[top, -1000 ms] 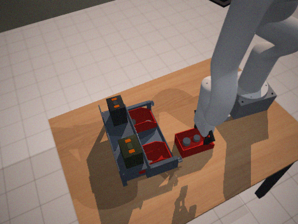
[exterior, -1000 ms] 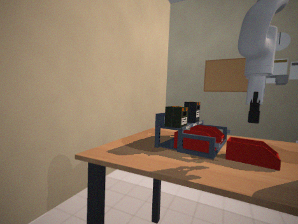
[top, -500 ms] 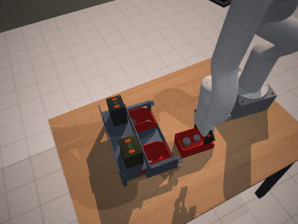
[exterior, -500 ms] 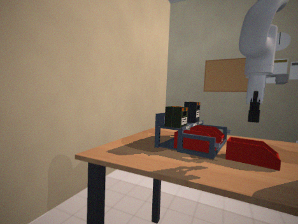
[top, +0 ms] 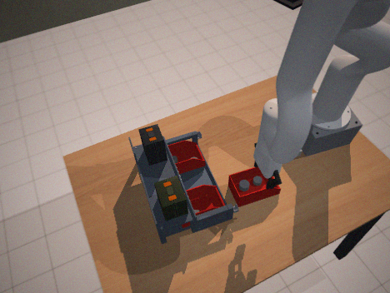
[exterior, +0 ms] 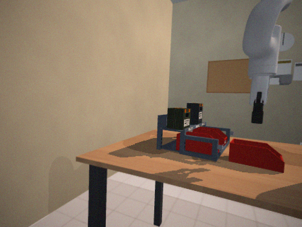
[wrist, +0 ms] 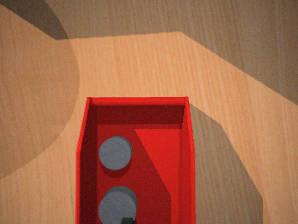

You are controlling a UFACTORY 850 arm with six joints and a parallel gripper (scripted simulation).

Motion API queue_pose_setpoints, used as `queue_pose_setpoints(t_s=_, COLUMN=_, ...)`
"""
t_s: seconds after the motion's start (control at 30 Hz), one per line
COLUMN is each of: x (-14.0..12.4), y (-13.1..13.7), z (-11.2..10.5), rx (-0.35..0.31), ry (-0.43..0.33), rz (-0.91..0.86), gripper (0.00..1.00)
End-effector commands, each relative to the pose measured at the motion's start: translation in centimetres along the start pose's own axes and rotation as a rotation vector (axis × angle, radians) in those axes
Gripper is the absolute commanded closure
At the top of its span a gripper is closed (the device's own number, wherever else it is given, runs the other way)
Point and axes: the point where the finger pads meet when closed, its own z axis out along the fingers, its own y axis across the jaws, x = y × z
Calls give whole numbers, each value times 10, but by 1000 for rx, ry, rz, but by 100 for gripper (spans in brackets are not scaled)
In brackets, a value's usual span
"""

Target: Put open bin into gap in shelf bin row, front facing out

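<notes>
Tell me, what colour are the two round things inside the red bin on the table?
Grey round parts, clearest in the wrist view.

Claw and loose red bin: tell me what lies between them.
Only air. In the exterior view the open claw hangs above the red bin, nothing in between.
</notes>
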Motion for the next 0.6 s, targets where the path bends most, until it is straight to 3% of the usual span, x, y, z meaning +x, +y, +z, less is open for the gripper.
queue_pose_setpoints(t_s=0.0, x=-1, y=0, z=-1, rx=0, ry=-1, rz=0, gripper=0)
queue_pose_setpoints(t_s=0.13, x=-1, y=0, z=-1, rx=0, ry=-1, rz=0, gripper=0)
queue_pose_setpoints(t_s=0.17, x=-1, y=0, z=-1, rx=-1, ry=-1, rz=0, gripper=71)
queue_pose_setpoints(t_s=0.57, x=-1, y=0, z=-1, rx=-1, ry=-1, rz=0, gripper=71)
